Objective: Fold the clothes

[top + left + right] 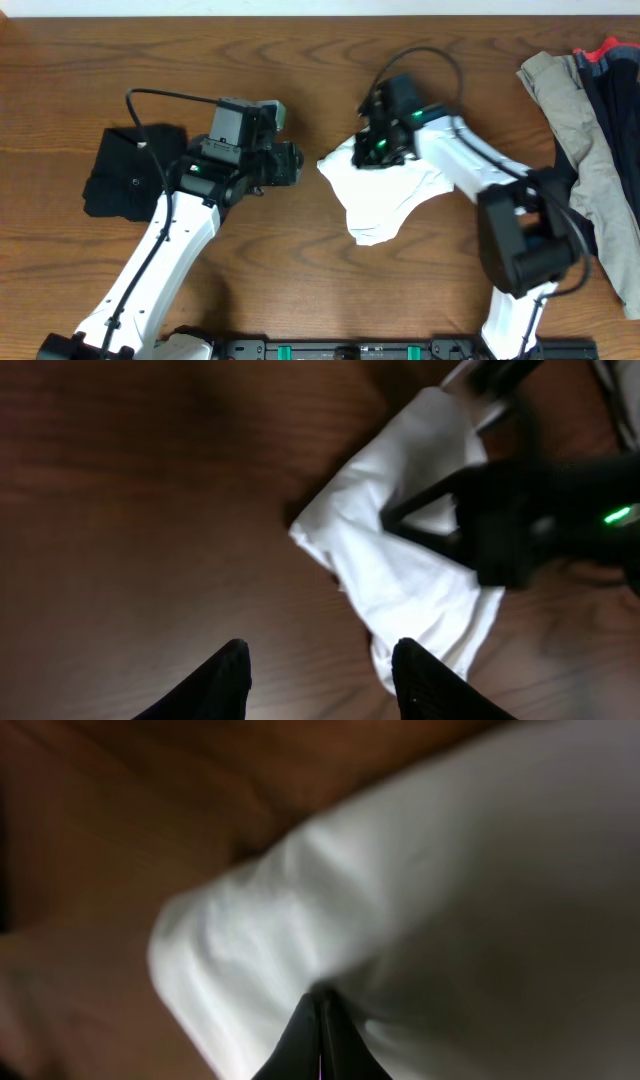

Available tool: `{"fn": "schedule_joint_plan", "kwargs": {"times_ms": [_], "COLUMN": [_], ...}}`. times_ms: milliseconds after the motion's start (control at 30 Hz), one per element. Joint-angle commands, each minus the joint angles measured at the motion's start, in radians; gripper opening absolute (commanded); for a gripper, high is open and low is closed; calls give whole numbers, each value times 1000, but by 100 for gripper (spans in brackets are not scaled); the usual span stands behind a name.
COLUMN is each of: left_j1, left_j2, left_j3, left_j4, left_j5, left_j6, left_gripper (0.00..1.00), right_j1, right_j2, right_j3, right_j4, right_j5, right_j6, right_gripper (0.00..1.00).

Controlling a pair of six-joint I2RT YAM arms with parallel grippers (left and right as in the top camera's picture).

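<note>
The white T-shirt lies bunched in a crumpled triangle at the middle of the wooden table. My right gripper sits on its upper edge; in the right wrist view its jaws are pressed together on a fold of the white cloth. My left gripper hovers just left of the shirt's left corner. In the left wrist view it stands open over bare wood with nothing between the fingers, the white shirt ahead and to the right. No print shows on the shirt.
A folded black garment lies at the left, partly under my left arm. At the far right edge a heap of khaki, dark and red clothes lies in a pile. Bare table shows in front of the shirt.
</note>
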Motion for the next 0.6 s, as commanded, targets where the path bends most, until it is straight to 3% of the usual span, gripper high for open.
{"fn": "schedule_joint_plan", "kwargs": {"times_ms": [0,167,300,433,567], "left_j1": [23,62,99,124,119], "left_j2": [2,2,2,2,6], "left_j3": [0,0,0,0,-3], "left_j4": [-27,-55,-56,-56,-56], "left_j5": [-12,-12,-12,-12,-11], "left_j6": [19,20,20,20,19], "left_gripper": [48,48,48,49,60], "right_j1": [59,142,208,230,184], "right_j2": [75,81,66,34,-69], "right_j3": [-18,-18,-18,-18,-18], "right_j4": [-22,-155,-270,-352,-307], "right_j5": [52,23,-5,127,206], "right_j6": [66,60,-78,-100,-125], "right_gripper": [1,1,1,1,1]}}
